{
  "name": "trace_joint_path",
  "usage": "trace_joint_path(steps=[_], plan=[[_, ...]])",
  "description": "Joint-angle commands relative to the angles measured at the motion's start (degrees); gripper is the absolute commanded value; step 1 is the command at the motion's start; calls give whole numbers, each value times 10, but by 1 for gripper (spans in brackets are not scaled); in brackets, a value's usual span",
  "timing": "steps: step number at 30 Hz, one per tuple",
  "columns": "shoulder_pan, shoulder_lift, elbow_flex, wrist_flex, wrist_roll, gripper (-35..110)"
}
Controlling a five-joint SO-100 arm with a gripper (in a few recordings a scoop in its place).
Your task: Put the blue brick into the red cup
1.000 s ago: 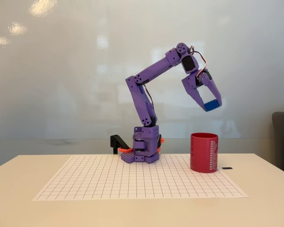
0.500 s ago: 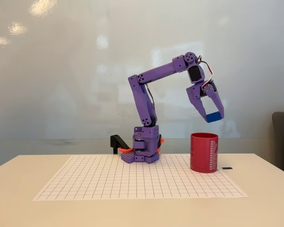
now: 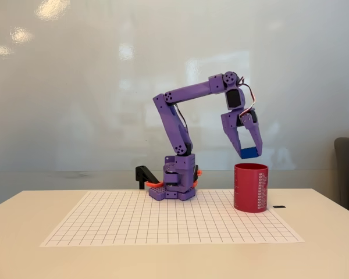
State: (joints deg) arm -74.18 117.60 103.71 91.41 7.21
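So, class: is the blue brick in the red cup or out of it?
Out. The blue brick is held between the gripper fingers, in the air just above the red cup's rim.

- You have a white grid sheet lying flat on the pale table; it covers the middle and leaves bare margins at the front and both sides.
- You can see a small black tab flat on the table, just beside the sheet's right edge.
- A black clamp with an orange part stands at the table's back edge, past the far edge of the sheet.
- Behind the table you face a glossy white wall with light glare spots at upper left.
- A grey chair shows at your right edge.
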Motion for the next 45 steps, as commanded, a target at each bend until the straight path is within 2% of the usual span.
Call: trace_joint_path(steps=[1, 5, 6, 14, 20, 21, 22, 23, 24, 40, 45], plan=[[-10, 23, -9, 12, 6, 6], [-31, 14, -12, 26, 1, 58], [-33, 11, -12, 30, -6, 66], [-36, 4, -12, 22, -18, 67], [-32, 4, -17, 20, -23, 64], [-32, 3, -18, 20, -30, 58], [-32, 2, -21, 18, -45, 38], [-30, -1, -28, 17, -50, 4], [-19, -1, -33, 16, -40, 0], [-1, -10, -35, 11, -42, 0], [38, -22, -82, -25, -63, 0]])
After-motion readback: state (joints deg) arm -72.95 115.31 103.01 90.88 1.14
